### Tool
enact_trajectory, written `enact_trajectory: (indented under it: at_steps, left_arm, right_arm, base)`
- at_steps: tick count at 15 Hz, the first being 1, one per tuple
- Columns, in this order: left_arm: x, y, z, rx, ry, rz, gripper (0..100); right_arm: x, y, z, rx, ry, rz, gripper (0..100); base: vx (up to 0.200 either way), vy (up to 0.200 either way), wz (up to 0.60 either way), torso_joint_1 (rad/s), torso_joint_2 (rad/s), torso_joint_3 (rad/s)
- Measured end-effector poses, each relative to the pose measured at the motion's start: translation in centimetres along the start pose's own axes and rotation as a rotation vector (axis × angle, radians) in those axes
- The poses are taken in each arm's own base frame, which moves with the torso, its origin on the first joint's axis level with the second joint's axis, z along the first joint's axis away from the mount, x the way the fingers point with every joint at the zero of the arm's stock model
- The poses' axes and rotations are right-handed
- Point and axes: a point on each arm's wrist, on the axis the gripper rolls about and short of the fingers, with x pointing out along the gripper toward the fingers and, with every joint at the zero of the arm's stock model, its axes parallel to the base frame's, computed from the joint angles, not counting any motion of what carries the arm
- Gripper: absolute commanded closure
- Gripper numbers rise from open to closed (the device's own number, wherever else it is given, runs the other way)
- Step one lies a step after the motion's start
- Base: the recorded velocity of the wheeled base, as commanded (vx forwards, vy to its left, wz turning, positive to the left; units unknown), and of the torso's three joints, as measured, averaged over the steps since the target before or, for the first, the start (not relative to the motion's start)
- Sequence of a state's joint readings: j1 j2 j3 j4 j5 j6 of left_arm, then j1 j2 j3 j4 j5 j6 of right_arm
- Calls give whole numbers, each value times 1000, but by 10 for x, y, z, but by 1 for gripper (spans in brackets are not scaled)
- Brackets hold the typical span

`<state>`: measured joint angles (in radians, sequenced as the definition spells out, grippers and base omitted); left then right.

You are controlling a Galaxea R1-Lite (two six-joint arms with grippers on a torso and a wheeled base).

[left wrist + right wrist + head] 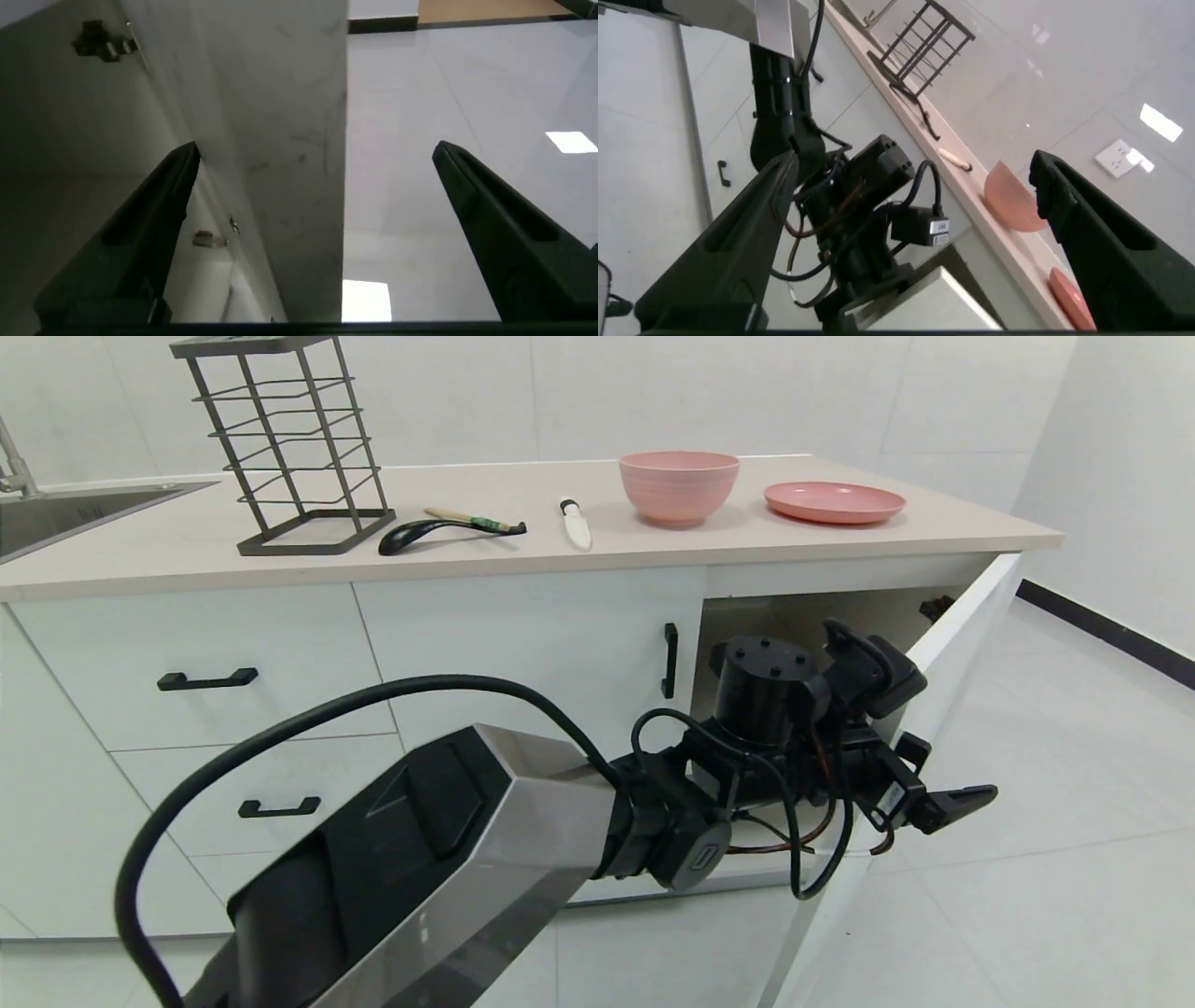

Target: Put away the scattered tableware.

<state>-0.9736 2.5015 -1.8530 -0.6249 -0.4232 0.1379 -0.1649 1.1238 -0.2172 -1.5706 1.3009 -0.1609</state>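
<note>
tableware: bowl (679, 485), plate (834, 501), knife (576, 523) and spoon (439, 530), all on the counter (943, 537), none gripped.
bowl/plate: counter's right half. Bowl sits toward the back edge, plate beside it toward the right back corner, not touching.
knife: mid-counter, long axis front-to-back, black handle toward the back edge.
spoon: just beside the rack (289, 439), long axis along the counter, scoop end at the rack. A wooden-handled utensil (467, 516) meets it at the handle end.
left gripper (934, 770): below the counter's front edge, out in front of its right end. Jaws wide, straddling the free edge of the open cabinet door (966, 635), not closed on it.
right gripper (913, 159): jaws wide, empty, low, looking up at the counter.
key relation: every piece lies above and farther back than the left gripper, plate and bowl closest. Left arm looks the nearer.
room: open floor right of the door. The door's edge is between the left jaws, so I'd back off the door before lifting.
</note>
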Motion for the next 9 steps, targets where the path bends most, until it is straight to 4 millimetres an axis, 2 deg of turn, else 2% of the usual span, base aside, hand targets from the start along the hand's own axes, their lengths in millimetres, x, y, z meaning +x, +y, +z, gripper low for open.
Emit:
enact_trajectory:
  at_steps: [9]
  left_arm:
    - [20,-39,3,-12,-56,-74,0]
  right_arm:
    - [-4,0,24,-124,-3,-28,0]
  base:
    - [0,0,0,0,0,0]
